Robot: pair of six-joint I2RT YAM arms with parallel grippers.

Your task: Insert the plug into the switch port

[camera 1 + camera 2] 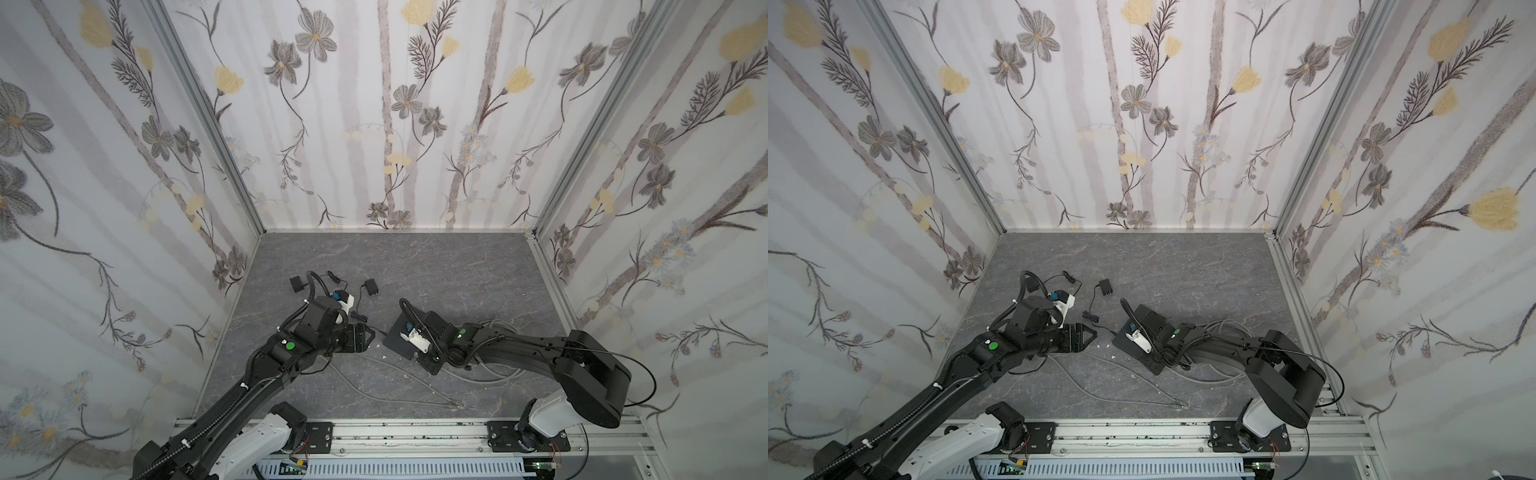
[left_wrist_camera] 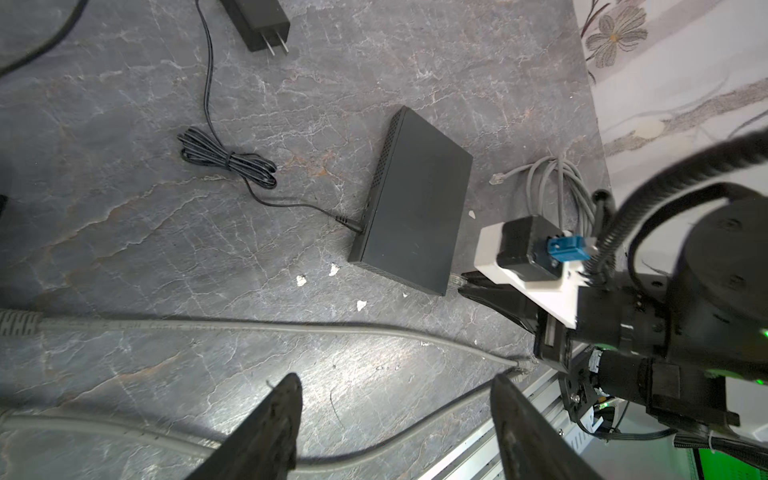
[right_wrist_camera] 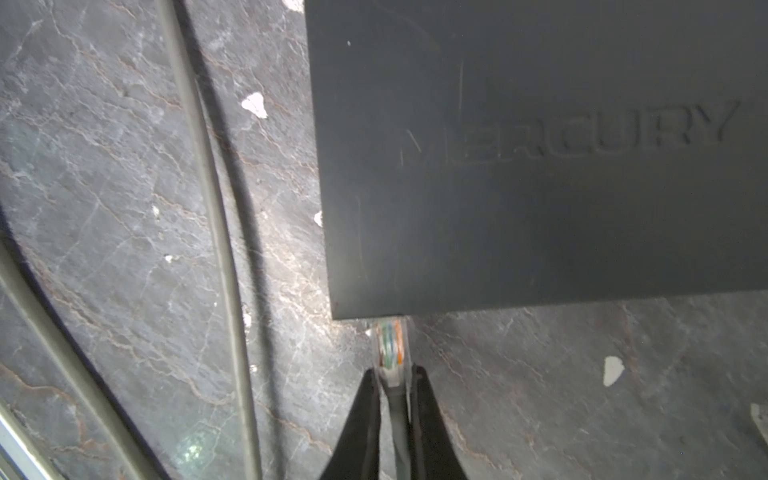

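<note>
"How did the plug lie from the pincer?"

"The right pincer (image 3: 395,376) was shut narrow on the clear RJ45 plug (image 3: 390,345), gripping its back end. The plug pointed straight ahead of the fingertips. Its long axis was square to the near edge of the Mercury switch (image 3: 519,166), and its nose was at that edge, near the switch's corner."

"Was it already in the port?"

"I could not tell. The right wrist view showed only the switch's lid, and the port face was hidden. I judged that a straight push along the plug's axis remained."

"And the other arm?"

"The left pincer (image 2: 395,378) stood wide and empty, apart from the switch, on the side where the thin power cord (image 2: 349,222) entered. Only its wrist view showed that side face. In a top view the switch (image 1: 397,330) was partly covered by the right arm."
</note>
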